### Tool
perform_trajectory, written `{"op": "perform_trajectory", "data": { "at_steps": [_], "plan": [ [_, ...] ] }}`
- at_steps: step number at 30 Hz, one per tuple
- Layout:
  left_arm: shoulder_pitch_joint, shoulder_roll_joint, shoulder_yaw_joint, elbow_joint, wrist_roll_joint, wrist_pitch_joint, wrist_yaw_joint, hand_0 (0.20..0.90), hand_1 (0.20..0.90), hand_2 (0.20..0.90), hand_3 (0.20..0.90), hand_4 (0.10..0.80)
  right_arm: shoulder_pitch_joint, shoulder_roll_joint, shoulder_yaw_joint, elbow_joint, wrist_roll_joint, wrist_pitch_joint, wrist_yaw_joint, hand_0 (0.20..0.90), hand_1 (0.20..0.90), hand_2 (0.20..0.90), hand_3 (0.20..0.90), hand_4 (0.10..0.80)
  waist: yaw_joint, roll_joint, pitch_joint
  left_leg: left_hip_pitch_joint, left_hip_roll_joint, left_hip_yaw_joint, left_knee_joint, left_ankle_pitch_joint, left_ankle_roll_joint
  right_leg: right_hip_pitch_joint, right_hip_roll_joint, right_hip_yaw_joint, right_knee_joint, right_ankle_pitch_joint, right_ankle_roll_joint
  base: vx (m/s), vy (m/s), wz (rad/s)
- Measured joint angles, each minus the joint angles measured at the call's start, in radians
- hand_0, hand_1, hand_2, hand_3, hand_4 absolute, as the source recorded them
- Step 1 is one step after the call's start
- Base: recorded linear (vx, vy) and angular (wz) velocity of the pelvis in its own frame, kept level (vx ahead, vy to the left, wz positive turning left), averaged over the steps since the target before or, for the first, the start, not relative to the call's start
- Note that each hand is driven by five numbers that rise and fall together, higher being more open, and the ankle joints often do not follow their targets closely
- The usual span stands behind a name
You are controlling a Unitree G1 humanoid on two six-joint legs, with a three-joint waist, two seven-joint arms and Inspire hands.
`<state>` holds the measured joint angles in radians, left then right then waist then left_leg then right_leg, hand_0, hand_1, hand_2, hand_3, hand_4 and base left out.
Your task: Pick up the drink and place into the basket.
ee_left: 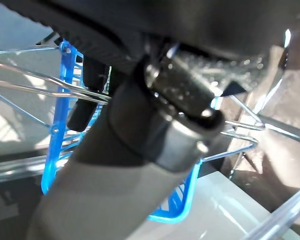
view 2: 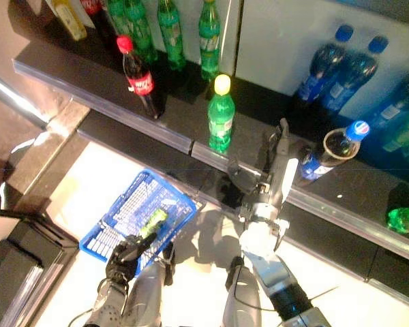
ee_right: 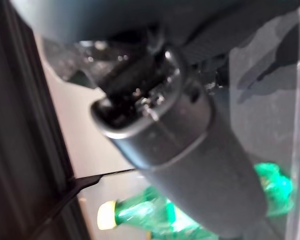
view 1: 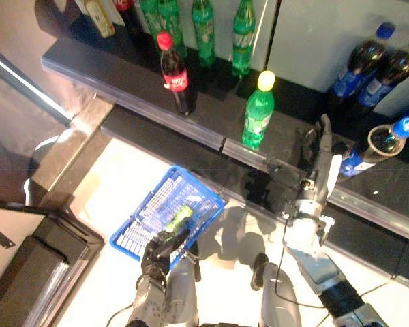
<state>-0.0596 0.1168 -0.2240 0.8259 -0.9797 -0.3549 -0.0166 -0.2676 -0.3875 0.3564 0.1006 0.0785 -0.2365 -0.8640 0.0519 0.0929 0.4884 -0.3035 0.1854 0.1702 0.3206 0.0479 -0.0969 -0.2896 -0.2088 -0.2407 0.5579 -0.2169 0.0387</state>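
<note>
A green bottle with a yellow cap (view 1: 258, 112) stands at the front of the dark lower shelf (view 1: 157, 112); it also shows in the right wrist view (ee_right: 155, 212). My right hand (view 1: 313, 180) is open, its fingers straight and pointing up over the shelf, just right of that bottle and apart from it. My left hand (view 1: 160, 248) is shut on the wire handles (ee_left: 40, 85) of the blue basket (view 1: 150, 218), which hangs low in front of the shelf. A small green drink (view 1: 179, 218) lies in the basket.
A red-capped cola bottle (view 1: 174, 71) stands left on the shelf, with green bottles (view 1: 204, 27) behind it. Dark blue-capped bottles (view 1: 365, 65) stand at the right, one (view 1: 388, 139) close beside my right hand. A black cabinet (view 1: 34, 266) is at the lower left.
</note>
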Motion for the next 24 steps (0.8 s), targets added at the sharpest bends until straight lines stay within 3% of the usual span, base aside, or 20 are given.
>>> {"op": "perform_trajectory", "data": {
  "at_steps": [8, 13, 24],
  "plan": [
    [-0.038, 0.003, 0.0, -0.008, -0.025, -0.015, -0.027, 0.3, 0.3, 0.3, 0.2, 0.1, -0.144, 0.011, -0.007, 0.006, 0.0, 0.03, -0.041, 0.9, 0.9, 0.9, 0.9, 0.8, 0.014, 0.031, 0.039, -0.087, 0.003, -0.043, 0.041, 0.011, -0.007, -0.07, 0.002, -0.021, 0.052, -0.012, -0.016, 0.007, -0.011, 0.07],
    [-0.051, 0.003, -0.001, -0.011, -0.032, -0.012, -0.041, 0.3, 0.3, 0.3, 0.2, 0.1, -0.189, 0.013, -0.007, 0.008, 0.0, 0.045, -0.043, 0.9, 0.9, 0.9, 0.9, 0.8, 0.051, 0.033, 0.04, -0.104, 0.003, -0.049, 0.043, 0.013, -0.007, -0.082, 0.002, -0.026, 0.053, -0.015, -0.017, 0.007, 0.0, 0.04],
    [-0.063, 0.006, 0.0, -0.022, -0.041, 0.003, -0.036, 0.3, 0.3, 0.3, 0.2, 0.1, -0.314, 0.033, -0.004, 0.02, 0.001, 0.11, -0.043, 0.9, 0.9, 0.9, 0.9, 0.8, 0.064, 0.033, 0.04, -0.134, -0.01, -0.079, 0.053, 0.01, -0.004, -0.085, -0.008, -0.054, 0.056, -0.022, -0.012, 0.035, 0.01, 0.09]
  ]
}}
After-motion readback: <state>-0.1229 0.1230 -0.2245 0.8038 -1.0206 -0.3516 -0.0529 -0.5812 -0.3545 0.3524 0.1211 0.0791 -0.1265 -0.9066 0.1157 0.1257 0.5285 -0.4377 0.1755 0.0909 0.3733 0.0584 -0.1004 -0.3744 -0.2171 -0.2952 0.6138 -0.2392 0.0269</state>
